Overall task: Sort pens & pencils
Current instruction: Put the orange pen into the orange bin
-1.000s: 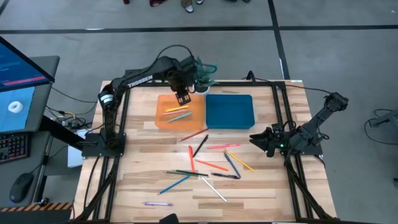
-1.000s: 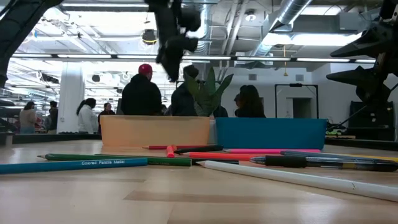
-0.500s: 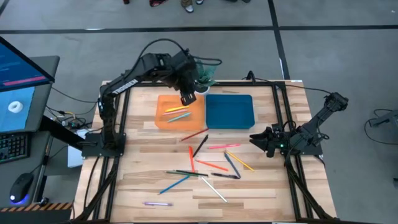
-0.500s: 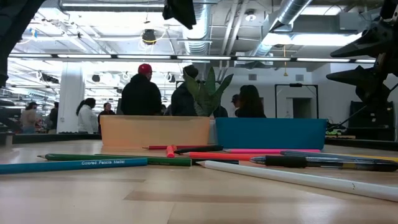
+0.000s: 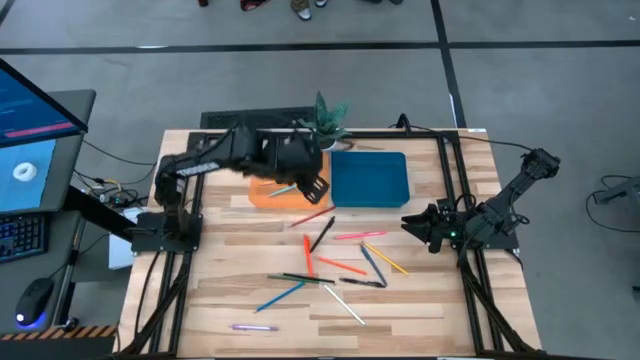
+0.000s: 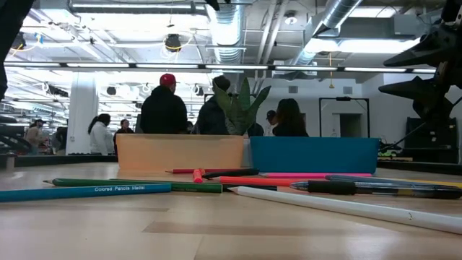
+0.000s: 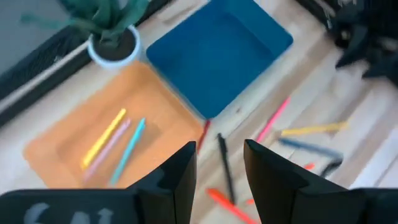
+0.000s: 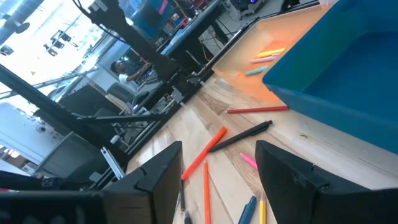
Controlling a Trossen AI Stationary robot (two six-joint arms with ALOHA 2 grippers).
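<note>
Three pencils (image 7: pixel 112 144), yellow, pink and light blue, lie side by side in the orange tray (image 5: pixel 262 190); the blue tray (image 5: pixel 369 179) touching it holds nothing we can see. More pens and pencils (image 5: pixel 335 262) are scattered over the worktop (image 5: pixel 220 290) in front of the trays: a red one (image 5: pixel 311 216) and a black one (image 5: pixel 322 233) nearest the orange tray, orange, pink, yellow and blue ones near the middle, a purple one (image 5: pixel 252 327) alone at the front edge.

From the low view we read "Colored Pencils Model" on the blue pencil (image 6: pixel 85 191) lying closest to the camera; the last word is hard to make out. A long white stick (image 6: pixel 346 206) lies beside it, nearer the other side. Lettering on the left arm's link is too blurred for us to read.

We see the left gripper (image 5: pixel 313 189) held above the front corner of the orange tray, its jaws released, parted with nothing between them. The right gripper (image 5: pixel 415 224) rests low at the worktop's right edge, well apart from the sticks, jaws wide and grasping nothing.

A potted plant (image 5: pixel 329 115) stands behind the trays. People stand in the room beyond the worktop.
</note>
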